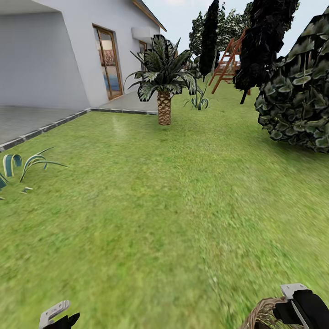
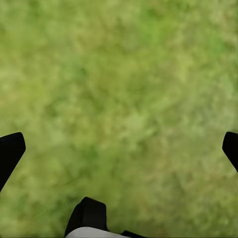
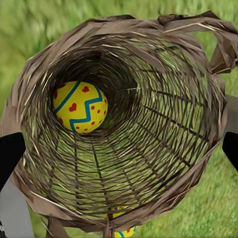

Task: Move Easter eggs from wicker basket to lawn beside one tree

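The right gripper (image 3: pixel 119 148) is held wide apart over the basket (image 3: pixel 163 148), where one egg (image 3: pixel 79 106) is seen; the left gripper (image 2: pixel 119 148) is likewise spread above grass (image 2: pixel 124 74).

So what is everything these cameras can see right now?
lawn: one, bright green, across the whole foreground
house: one, white, with a wood-framed glass door, far left
paving: grey, before the house
palm: one, scaly brown trunk, middle distance
dark bush: one, right edge
dark trees: several, far right
wooden frame: one, reddish, among the trees
striped grass plants: two, one at the left edge, one behind the palm
wicker basket: one, brown, below the right gripper
Easter eggs: one yellow patterned in the basket's bottom; part of another past its rim
left gripper: open, over grass
right gripper: open, at the basket
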{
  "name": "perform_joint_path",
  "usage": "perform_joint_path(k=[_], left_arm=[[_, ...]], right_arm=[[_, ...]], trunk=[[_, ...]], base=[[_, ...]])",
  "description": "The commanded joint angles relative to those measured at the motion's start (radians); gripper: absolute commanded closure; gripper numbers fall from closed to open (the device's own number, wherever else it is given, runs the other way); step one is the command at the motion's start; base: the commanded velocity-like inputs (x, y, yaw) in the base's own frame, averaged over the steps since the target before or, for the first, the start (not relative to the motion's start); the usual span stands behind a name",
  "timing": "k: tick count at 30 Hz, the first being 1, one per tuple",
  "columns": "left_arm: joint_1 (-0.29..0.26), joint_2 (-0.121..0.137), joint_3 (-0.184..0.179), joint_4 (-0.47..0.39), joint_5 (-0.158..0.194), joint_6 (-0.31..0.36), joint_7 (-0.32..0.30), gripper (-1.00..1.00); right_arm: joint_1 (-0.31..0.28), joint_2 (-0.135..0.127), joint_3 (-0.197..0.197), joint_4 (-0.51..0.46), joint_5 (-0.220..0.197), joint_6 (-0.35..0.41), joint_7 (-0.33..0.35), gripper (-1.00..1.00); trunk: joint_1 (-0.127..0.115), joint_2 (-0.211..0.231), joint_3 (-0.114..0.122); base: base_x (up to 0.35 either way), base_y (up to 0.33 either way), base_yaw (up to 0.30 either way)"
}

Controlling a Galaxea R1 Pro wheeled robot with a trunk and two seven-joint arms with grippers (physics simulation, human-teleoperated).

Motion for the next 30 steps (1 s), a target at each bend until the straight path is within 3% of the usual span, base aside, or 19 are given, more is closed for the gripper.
perform_joint_path(k=[1, 30], left_arm=[[0.000, 0.000, 0.003, -0.001, 0.006, 0.008, -0.003, -1.00], [0.000, -0.002, 0.002, -0.001, 0.006, 0.008, -0.003, -1.00]], right_arm=[[0.000, -0.001, -0.001, -0.001, 0.011, 0.004, 0.010, -1.00], [0.000, -0.003, -0.002, -0.001, 0.011, 0.004, 0.009, -1.00]], trunk=[[0.004, -0.008, -0.004], [0.115, -0.211, -0.095]], base=[[0.000, 0.000, 0.000], [0.000, 0.000, 0.000]])
